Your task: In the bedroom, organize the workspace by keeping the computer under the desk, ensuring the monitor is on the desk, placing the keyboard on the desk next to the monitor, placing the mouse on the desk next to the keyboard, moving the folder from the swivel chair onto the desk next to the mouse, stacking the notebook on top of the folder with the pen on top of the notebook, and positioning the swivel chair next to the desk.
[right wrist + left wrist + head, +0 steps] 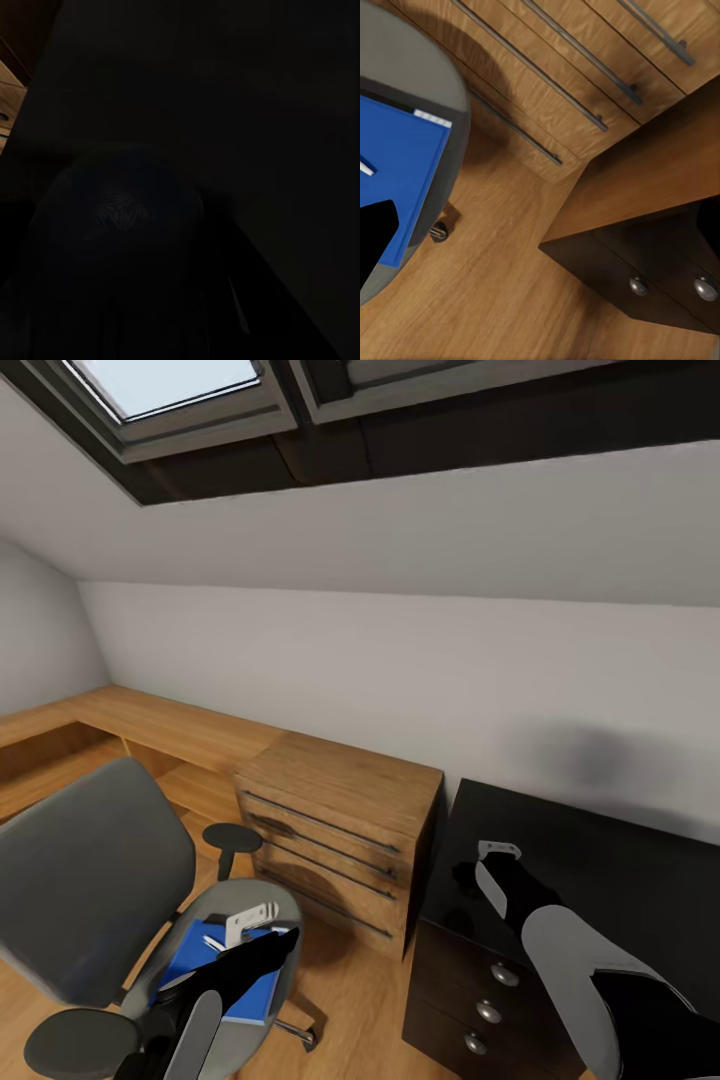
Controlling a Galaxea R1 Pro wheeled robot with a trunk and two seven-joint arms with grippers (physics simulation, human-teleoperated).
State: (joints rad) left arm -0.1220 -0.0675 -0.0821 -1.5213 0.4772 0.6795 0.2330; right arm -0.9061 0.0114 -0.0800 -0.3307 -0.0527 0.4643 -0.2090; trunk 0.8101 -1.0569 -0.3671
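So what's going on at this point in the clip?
The left gripper is over the blue folder, which lies on the swivel chair seat; whether it has closed on it is unclear. The right gripper hovers above the black desk top beside the wooden drawer chest.

One swivel chair (90, 880) with two armrests, one blue folder (215, 970), one wood drawer chest (335, 830) with four handles. One black drawer unit (480, 1000), three silver knobs. Two grippers, one skylight (165, 385).
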